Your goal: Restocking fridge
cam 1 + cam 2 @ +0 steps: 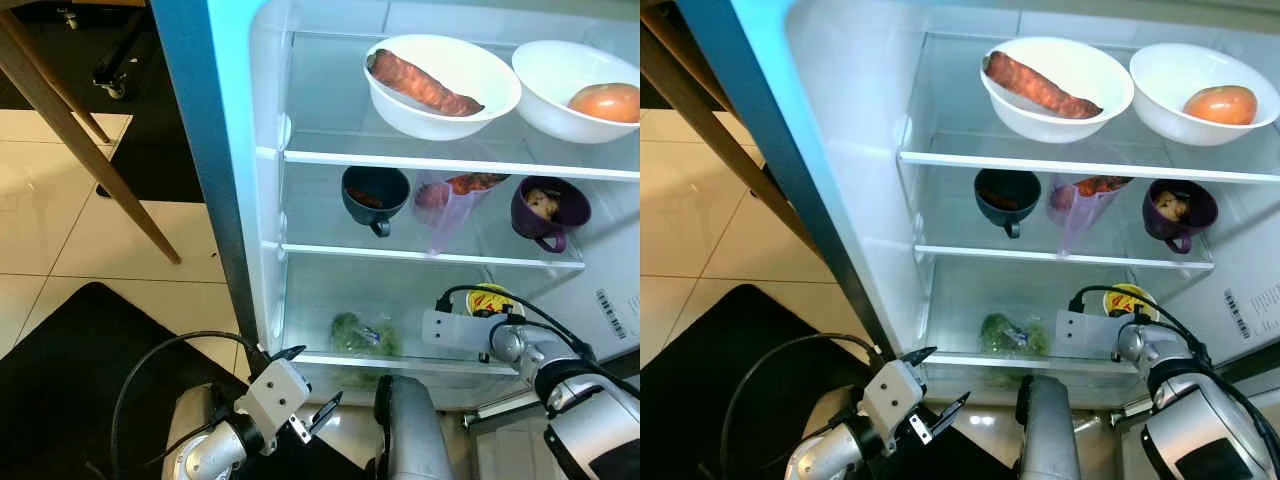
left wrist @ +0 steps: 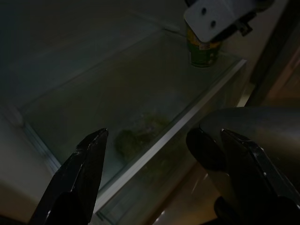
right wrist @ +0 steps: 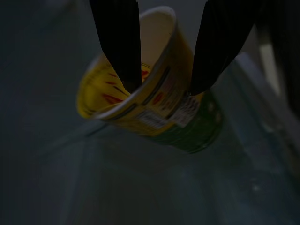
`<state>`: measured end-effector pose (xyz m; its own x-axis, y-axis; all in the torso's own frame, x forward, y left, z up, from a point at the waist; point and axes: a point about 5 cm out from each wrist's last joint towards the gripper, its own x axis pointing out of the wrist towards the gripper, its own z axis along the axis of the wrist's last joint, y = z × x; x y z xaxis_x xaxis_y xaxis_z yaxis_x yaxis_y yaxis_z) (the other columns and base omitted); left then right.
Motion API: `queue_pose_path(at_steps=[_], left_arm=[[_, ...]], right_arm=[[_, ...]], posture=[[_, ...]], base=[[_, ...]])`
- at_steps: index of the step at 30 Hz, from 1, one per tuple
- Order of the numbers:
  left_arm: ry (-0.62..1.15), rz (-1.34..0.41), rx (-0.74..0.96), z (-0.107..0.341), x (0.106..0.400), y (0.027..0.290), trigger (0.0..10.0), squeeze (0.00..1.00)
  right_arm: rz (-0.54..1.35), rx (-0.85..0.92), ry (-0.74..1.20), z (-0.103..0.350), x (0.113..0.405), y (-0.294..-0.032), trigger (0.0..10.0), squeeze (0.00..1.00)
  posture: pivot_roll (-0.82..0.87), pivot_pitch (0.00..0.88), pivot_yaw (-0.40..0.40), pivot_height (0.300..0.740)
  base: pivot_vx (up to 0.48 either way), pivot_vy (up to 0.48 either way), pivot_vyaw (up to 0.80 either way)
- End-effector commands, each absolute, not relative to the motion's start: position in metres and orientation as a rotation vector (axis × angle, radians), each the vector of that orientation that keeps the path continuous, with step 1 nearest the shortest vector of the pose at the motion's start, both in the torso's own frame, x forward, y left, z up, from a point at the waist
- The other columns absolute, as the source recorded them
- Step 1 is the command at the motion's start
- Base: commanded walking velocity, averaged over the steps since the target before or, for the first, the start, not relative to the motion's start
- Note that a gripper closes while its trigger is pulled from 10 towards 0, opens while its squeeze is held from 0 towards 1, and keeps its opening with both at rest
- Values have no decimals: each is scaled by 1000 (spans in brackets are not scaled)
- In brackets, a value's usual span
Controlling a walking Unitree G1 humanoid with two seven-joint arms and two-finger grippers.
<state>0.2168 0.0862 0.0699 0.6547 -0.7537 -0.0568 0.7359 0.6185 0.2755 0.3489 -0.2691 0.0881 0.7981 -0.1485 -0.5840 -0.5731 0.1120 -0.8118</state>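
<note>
A yellow and green instant noodle cup (image 1: 490,298) stands upright on the fridge's bottom glass shelf (image 1: 400,360), at its right side. My right gripper (image 3: 161,79) reaches in to it from the right. Its two black fingers are spread open, their tips lying over the cup (image 3: 154,103) near its rim. I cannot tell whether they touch it. My left gripper (image 1: 310,385) hangs low outside the fridge's lower left corner, open and holding nothing. In the left wrist view the cup (image 2: 202,52) sits under the right wrist's white plate.
A bag of greens (image 1: 362,335) lies on the bottom shelf to the left of the cup. Higher shelves hold two white bowls (image 1: 440,85), a dark mug (image 1: 375,195), a pink cup (image 1: 445,205) and a purple mug (image 1: 548,210). Wooden legs (image 1: 90,150) stand left.
</note>
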Motion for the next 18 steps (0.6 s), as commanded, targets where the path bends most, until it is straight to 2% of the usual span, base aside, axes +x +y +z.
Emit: queue_pose_path(at_steps=[1,18], left_arm=[[-23,-881,299,61,211,87,10000,0],[-39,-890,304,62,220,81,10000,0]], right_arm=[[321,-1435,633,89,346,-276,10000,0],[313,-1419,610,107,353,-284,10000,0]], posture=[[87,301,-49,452],[66,265,-50,452]], base=[[0,0,0],[0,0,0]])
